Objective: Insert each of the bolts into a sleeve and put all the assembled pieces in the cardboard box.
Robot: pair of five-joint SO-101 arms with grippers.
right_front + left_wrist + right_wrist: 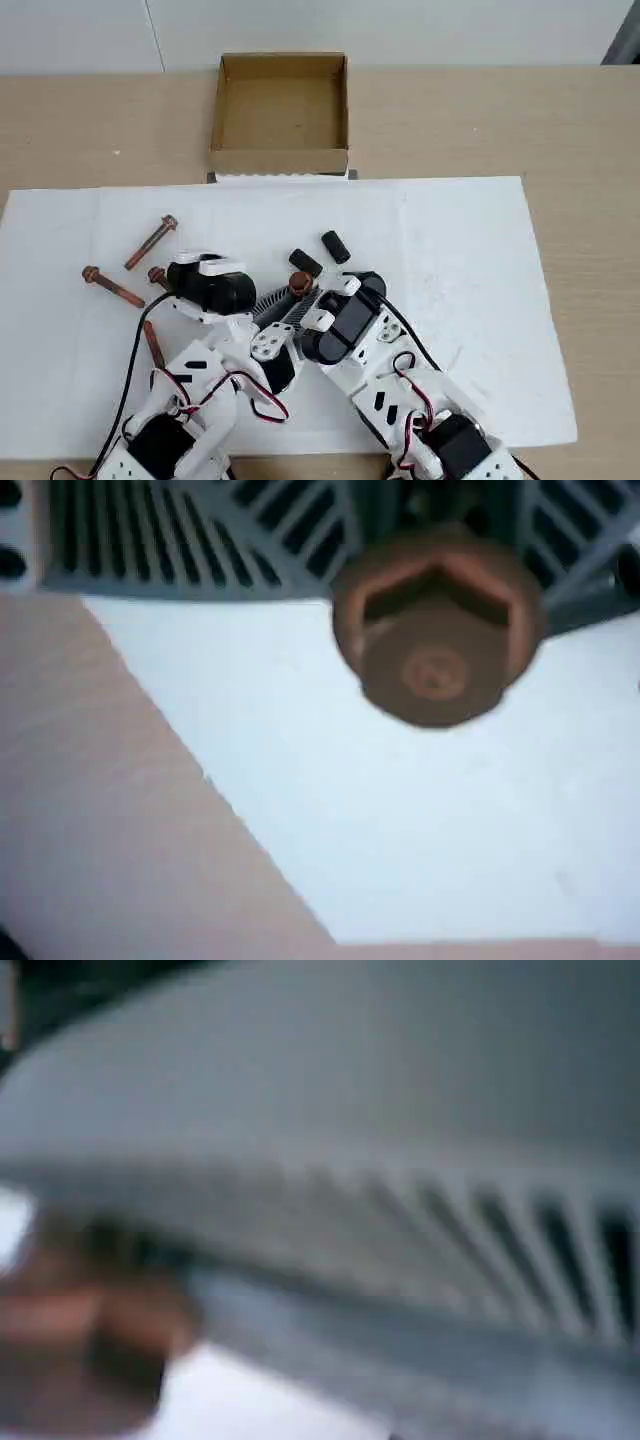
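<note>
At mid-desk, toward the near edge, left tool (287, 300): closed on a bolt. In the left wrist view, ribbed grey jaws sit on either side of the bolt's head.
Held bolt (435, 630): brown, with a flanged hex head that faces the wrist camera, raised over white paper. From the high view its head shows at the tip of the left tool.
Right tool (314, 298): just beside the held bolt, on the side toward the desk's right edge and angled in toward the left tool. I cannot tell whether it is open or closed. Its own wrist view is a blur of grey ribbing with a brown patch.
Near sleeve (305, 263): short and black, lying on the paper just beyond the held bolt, toward the far edge.
Far sleeve (335, 246): the same kind, just beside the near sleeve, farther toward the far edge and slightly to the right.
Tucked bolt (158, 275): its head shows against the left arm's black motor.
Slanted bolt (152, 242): lies diagonally, toward the left edge.
Left-side bolt (112, 287): nearest the left edge, lying apart from the slanted bolt.
Near-edge bolt (152, 345): partly hidden beside the left arm's cable.
Cardboard box (280, 160): open-topped, at the middle of the far edge, well apart from both tools.
White sheet (470, 260): covers the middle of the desk and carries the bolts and sleeves.
Desk (590, 130): pale wood.
</note>
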